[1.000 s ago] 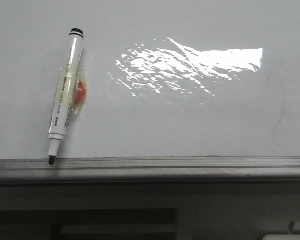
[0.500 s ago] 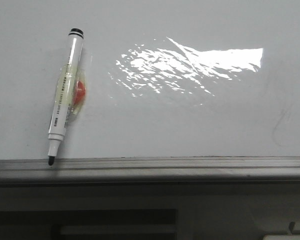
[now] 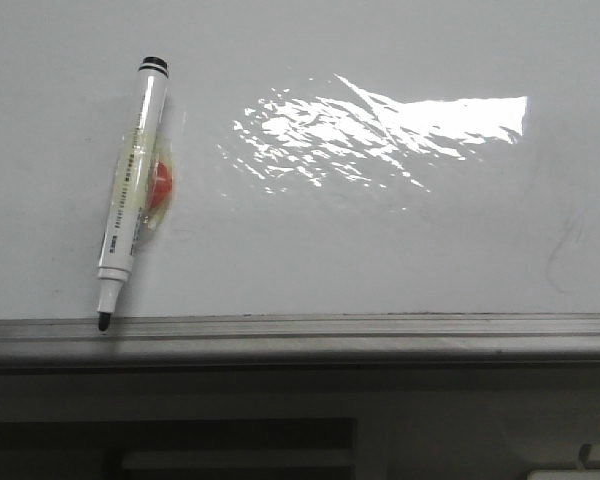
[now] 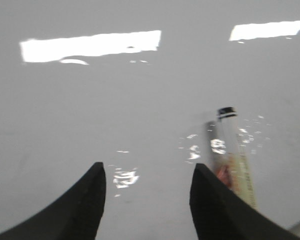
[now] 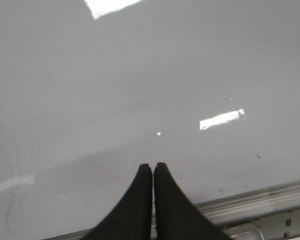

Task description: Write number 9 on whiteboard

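Note:
The whiteboard (image 3: pixel 380 250) fills the front view, glossy with a bright glare patch and a grey edge rail along its near side. A white marker pen (image 3: pixel 130 195) with a black tip lies on its left part, tip at the rail, beside an orange blob. No number 9 shows on the board; only faint grey smudges at the right. In the left wrist view my left gripper (image 4: pixel 147 172) is open and empty above the board, and the marker (image 4: pixel 235 155) lies just beside one finger. In the right wrist view my right gripper (image 5: pixel 152 166) is shut and empty over the board (image 5: pixel 140 75).
The grey edge rail (image 3: pixel 380 330) runs across the front view and shows in the right wrist view (image 5: pixel 260 200). Below it are dark shelf parts. Neither arm shows in the front view.

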`<move>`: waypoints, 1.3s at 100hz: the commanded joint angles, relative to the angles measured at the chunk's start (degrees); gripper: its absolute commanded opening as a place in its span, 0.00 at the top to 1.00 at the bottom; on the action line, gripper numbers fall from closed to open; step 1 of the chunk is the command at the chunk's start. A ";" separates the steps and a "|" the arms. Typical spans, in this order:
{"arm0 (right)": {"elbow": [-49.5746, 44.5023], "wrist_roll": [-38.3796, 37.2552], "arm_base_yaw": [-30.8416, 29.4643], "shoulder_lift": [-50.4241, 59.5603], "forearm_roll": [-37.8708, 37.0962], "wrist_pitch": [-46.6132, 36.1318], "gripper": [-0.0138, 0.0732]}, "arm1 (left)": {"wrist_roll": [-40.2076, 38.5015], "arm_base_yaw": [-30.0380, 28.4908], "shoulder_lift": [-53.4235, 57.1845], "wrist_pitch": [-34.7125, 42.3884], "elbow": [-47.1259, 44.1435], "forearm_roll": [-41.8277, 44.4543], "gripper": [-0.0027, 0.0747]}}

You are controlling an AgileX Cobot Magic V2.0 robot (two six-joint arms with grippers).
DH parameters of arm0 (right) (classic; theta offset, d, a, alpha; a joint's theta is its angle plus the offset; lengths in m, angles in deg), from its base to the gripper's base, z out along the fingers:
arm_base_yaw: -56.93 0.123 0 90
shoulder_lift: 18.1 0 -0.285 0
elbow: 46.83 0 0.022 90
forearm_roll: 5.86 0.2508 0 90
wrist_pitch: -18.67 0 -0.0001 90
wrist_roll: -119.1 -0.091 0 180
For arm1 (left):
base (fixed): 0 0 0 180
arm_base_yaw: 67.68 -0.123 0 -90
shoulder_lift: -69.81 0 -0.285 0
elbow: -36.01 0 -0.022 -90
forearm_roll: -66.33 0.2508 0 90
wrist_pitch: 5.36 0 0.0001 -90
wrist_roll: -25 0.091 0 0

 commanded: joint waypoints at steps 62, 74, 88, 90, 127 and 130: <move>1.51 0.03 4.87 -1.31 -0.38 -4.59 0.89 | -2.39 20.20 -23.70 18.73 2.25 -10.04 0.51; 1.51 0.03 4.87 -1.31 -0.38 -4.59 0.89 | -2.81 20.20 -26.05 20.96 2.25 -10.04 0.51; 1.51 0.03 4.87 -1.31 -0.38 -4.59 0.89 | -3.23 20.20 -28.30 22.91 2.25 -10.04 0.51; 1.51 0.03 4.87 -1.31 -0.38 -4.59 0.89 | -3.18 20.20 -28.57 22.91 2.25 -10.04 0.51; 1.51 0.03 4.87 -1.31 -0.38 -4.81 0.89 | -3.18 20.20 -32.69 23.76 2.30 -10.04 0.51; 1.51 0.03 4.87 -1.31 -0.38 -4.81 0.89 | -3.18 20.20 -32.94 24.03 2.30 -10.04 0.52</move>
